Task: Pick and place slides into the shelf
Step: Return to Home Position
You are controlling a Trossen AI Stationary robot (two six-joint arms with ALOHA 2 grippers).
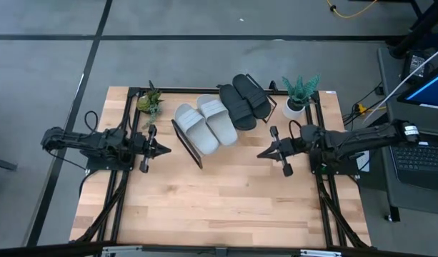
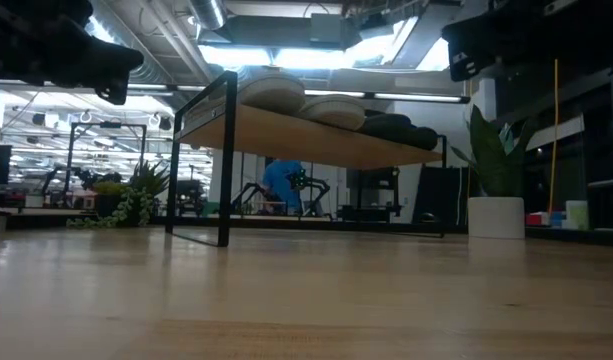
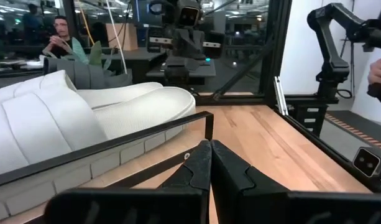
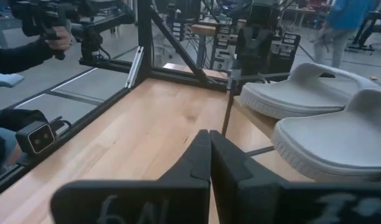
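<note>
- Left gripper (image 1: 163,149): clenched on nothing, just left of the shelf (image 1: 188,145).
- Right gripper (image 1: 262,153): also clenched empty, right of the shelf.
- Grey slides (image 1: 204,127): on the shelf, between the two grippers and slightly farther back.
- Black slides (image 1: 244,102): on the shelf beside the grey pair, far-right.
- All four long axes slant far-left to near-right. I can't tell the toe ends.

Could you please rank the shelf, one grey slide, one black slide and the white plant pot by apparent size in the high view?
1. The shelf, spanning all four slides.
2. A grey slide and a black slide: they look alike, so I won't rank them.
3. The white plant pot, clearly smallest.
</note>
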